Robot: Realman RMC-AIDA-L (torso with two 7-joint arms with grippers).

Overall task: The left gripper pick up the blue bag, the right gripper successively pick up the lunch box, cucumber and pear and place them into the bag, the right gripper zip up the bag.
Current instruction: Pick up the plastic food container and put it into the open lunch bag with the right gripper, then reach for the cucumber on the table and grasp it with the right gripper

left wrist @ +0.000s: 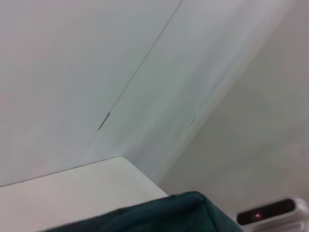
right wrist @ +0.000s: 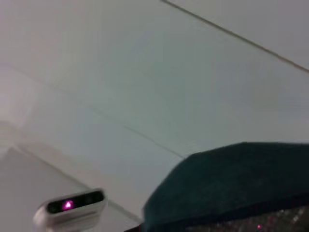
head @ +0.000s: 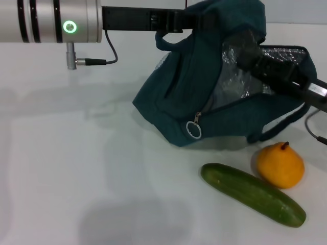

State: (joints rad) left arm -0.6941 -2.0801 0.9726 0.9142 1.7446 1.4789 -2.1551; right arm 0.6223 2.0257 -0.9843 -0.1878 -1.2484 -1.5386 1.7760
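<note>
The left gripper [head: 190,19] holds the blue bag [head: 189,97] up by its top, tilted open on the bench [head: 76,168], while the right gripper [head: 245,51] reaches into the foil-lined mouth; whether it is wide or narrow cannot be told. The lunch box is not visible, probably inside. The cucumber [head: 253,194] and pear [head: 280,165] lie touching, just beside the bag; the cucumber likely comes next.
</note>
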